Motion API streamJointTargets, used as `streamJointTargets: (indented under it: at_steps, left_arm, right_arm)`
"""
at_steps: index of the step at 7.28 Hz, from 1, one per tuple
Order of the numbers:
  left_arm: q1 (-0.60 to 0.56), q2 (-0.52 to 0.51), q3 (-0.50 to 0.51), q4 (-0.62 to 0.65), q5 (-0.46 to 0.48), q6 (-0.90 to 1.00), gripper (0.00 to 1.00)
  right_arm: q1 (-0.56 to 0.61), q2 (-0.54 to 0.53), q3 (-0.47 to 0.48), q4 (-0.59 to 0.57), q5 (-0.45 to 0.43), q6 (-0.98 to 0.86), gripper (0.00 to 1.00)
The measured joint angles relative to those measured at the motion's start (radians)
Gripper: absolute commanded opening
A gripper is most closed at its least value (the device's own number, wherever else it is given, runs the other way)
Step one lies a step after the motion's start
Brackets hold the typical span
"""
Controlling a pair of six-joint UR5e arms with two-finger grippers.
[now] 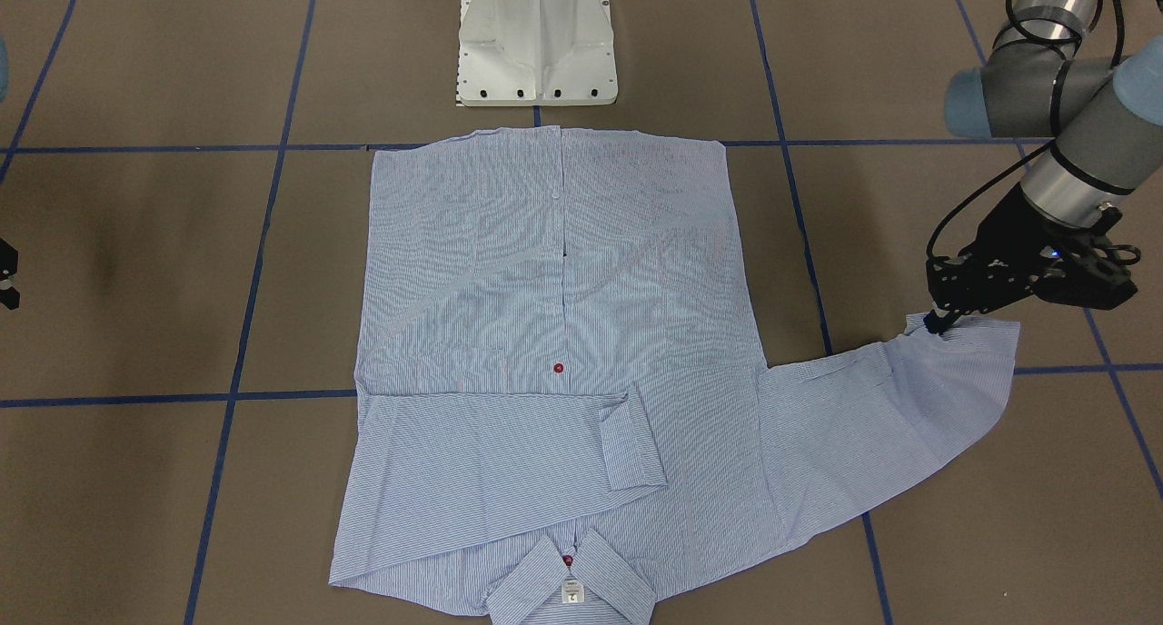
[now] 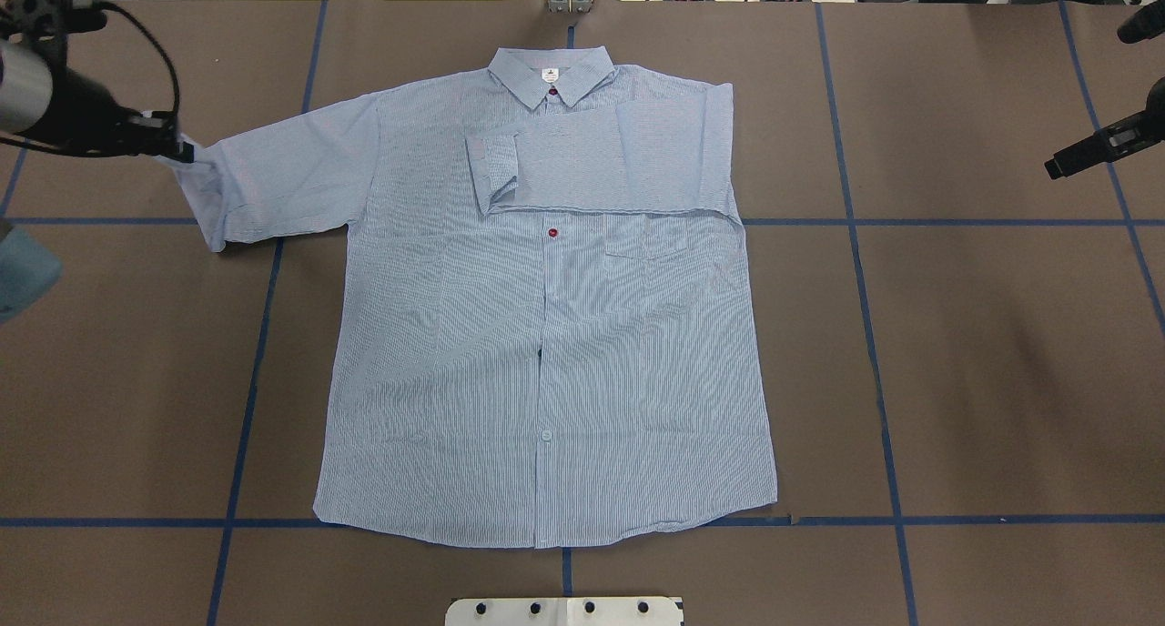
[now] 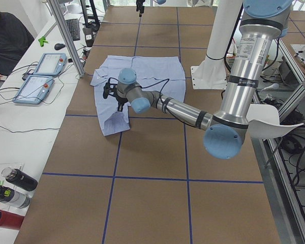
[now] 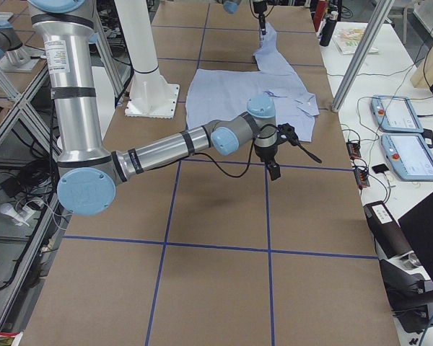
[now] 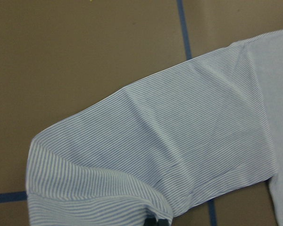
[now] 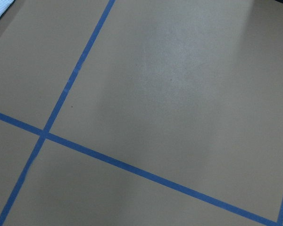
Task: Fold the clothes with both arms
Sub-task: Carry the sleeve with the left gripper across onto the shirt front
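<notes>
The brown tabletop [image 2: 983,353] carries the shirt [image 2: 546,353] flat in its middle, with the collar [image 2: 551,73] toward the far edge. The left arm [image 1: 1072,107] reaches near the left edge, and the left pincer [image 1: 936,323] is closed on the spread sleeve [image 2: 282,180]. The right pincer [image 2: 1056,166] hangs over the right edge; it is fully open.

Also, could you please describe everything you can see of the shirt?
The shirt is light blue woven-looking cloth with fine white stripes, lying flat, front up on the brown table, collar away from the robot's base. It shows a chest pocket and a red button. One sleeve is folded across the chest; the other sleeve stretches sideways, its end pinched by the left gripper.
</notes>
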Motion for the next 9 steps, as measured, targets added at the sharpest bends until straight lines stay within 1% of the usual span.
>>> streamJointTargets:
  at_steps: [1, 2, 3, 6, 8, 9]
  left_arm:
    - [0.051, -0.109, -0.003, 0.136, 0.035, -0.047, 0.0]
    - [0.104, -0.207, 0.016, 0.221, 0.063, -0.111, 0.0]
    - [0.146, -0.302, 0.066, 0.261, 0.077, -0.169, 0.0]
    - [0.238, -0.59, 0.32, 0.282, 0.13, -0.314, 0.0]
    - [0.277, -0.717, 0.437, 0.281, 0.143, -0.388, 0.0]
    - [0.292, -0.76, 0.473, 0.28, 0.145, -0.419, 0.0]
  right_arm:
    - [0.0, 0.001, 0.0, -0.001, 0.0, 0.001, 1.0]
    - [0.0, 0.002, 0.0, -0.001, 0.0, 0.007, 1.0]
    - [-0.001, 0.004, 0.0, 0.0, -0.001, 0.02, 1.0]
    - [-0.001, 0.004, 0.0, 0.002, 0.001, 0.035, 1.0]
    - [-0.001, 0.005, 0.0, 0.002, 0.001, 0.035, 1.0]
    - [-0.001, 0.005, 0.0, 0.002, 0.001, 0.035, 1.0]
